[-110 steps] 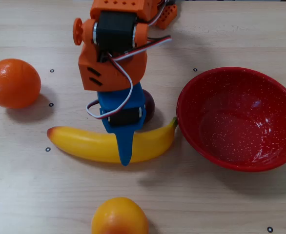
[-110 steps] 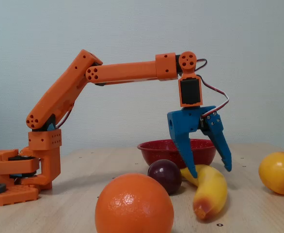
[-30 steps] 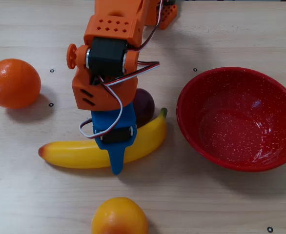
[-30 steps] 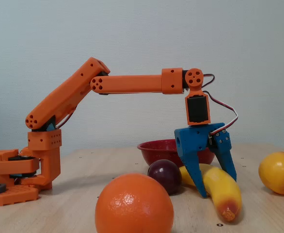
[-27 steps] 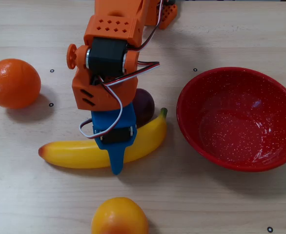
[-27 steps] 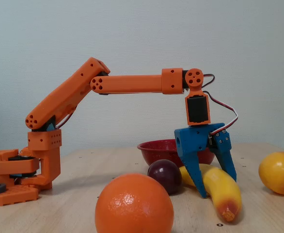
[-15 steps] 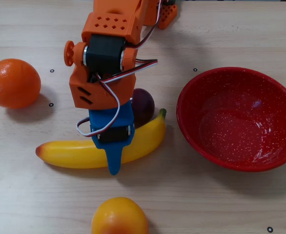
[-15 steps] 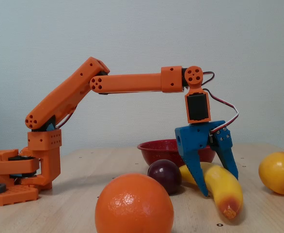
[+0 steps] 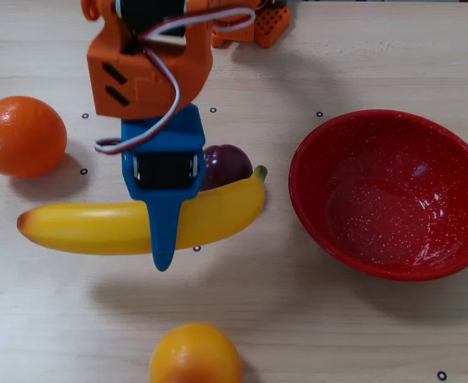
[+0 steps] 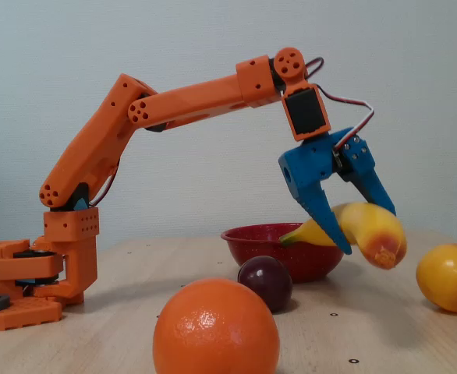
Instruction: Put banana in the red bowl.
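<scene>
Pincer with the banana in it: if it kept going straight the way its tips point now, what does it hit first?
Probably bare table. The pincer, shut on the banana, points down, angled toward the yellow-orange fruit, landing short of it. Depth is uncertain.

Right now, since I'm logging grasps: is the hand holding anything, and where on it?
The hand holds the banana around its middle, lifted clear of the table.

The arm [image 10: 185,103] is orange plastic, built of boxy links with round screw holes at the joints, on an orange base [image 10: 22,284]. Black servos sit in the wrist. White and red cables loop to the blue gripper [image 10: 366,220], whose fingers taper to points.
</scene>
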Robot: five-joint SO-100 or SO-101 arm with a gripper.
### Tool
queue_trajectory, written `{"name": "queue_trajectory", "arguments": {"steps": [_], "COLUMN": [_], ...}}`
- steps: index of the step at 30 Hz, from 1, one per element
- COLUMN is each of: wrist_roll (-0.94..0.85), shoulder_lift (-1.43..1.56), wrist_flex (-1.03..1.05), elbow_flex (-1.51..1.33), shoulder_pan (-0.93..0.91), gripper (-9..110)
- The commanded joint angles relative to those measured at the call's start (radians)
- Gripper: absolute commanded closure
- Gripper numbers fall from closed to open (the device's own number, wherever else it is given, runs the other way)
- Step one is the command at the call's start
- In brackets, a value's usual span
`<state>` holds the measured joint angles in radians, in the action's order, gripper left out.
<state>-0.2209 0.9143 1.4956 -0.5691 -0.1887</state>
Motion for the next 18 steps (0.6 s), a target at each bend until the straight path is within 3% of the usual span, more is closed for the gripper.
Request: {"name": "queue_trajectory", "arguments": {"steps": [1,18], "wrist_roll": [0.023,-0.008], "shoulder_lift": [0.230,0.673], "wrist_flex": [-0.025,-0.149], "elbow_flex": [0.048,-0.463], "shoulder_pan": [-0.020,-0.049], "gripper": [102,102]}}
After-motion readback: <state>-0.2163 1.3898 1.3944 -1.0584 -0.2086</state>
